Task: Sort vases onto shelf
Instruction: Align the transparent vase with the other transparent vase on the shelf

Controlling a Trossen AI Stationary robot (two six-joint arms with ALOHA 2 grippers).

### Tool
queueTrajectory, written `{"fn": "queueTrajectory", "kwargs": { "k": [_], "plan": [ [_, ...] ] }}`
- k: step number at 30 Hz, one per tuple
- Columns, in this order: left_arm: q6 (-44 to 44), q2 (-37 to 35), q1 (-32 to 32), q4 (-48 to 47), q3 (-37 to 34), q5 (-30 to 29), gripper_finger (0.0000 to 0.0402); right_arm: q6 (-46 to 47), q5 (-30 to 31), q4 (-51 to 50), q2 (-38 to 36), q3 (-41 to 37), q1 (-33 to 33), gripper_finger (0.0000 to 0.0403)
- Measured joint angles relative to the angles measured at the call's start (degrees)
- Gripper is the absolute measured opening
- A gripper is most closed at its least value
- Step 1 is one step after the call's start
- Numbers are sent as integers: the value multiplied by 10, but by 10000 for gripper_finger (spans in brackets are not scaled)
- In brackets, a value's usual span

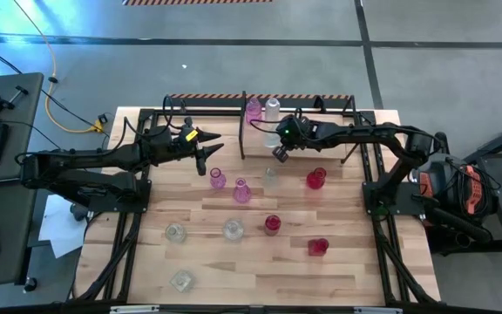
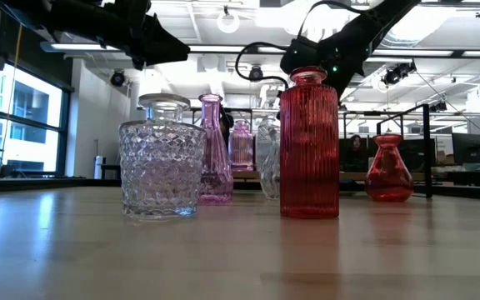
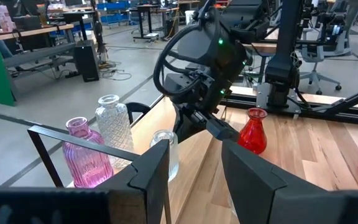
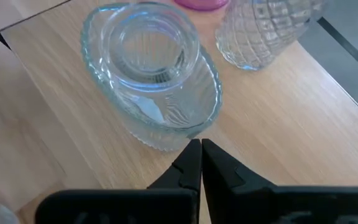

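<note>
The shelf (image 1: 325, 144) stands at the table's far middle. On its top board (image 4: 278, 130) stand a pink vase (image 3: 86, 158), a clear diamond-cut vase (image 3: 114, 127) and a clear ribbed vase (image 4: 154, 81). My right gripper (image 4: 201, 158) is shut, slants down over the shelf (image 3: 48, 134), and has its fingertips right at the ribbed vase's lower wall. My left gripper (image 3: 194, 180) hovers open and empty above the table, left of the shelf (image 1: 207, 157). Several more pink, red and clear vases stand on the table. My right gripper's shut fingertips (image 4: 194, 149) stand at the foot of the clear ribbed vase's wall (image 4: 179, 140), coming slanting down from above. Whether they touch the glass cannot be told. The vase stands upright on the shelf's board.
On the table in front of the shelf stand two pink vases (image 1: 218, 179) (image 1: 241, 190), a clear one (image 1: 271, 177) and a red one (image 1: 315, 179). Nearer the front are red vases (image 1: 272, 224) (image 1: 318, 247) and clear ones (image 1: 175, 232) (image 1: 233, 229) (image 1: 180, 279).
</note>
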Motion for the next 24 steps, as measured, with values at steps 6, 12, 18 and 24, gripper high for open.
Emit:
{"fn": "queueTrajectory", "kwargs": {
  "k": [6,12,18,24],
  "plan": [
    [0,0,0,0,0,0,140,2,-7,1,0,0,0,0],
    [0,0,0,0,0,0,140,20,-45,-29,0,0,2,0],
    [0,0,0,0,0,0,140,20,-120,9,0,0,14,0],
    [0,0,0,0,0,0,140,17,-160,64,0,0,22,0]
  ]
}}
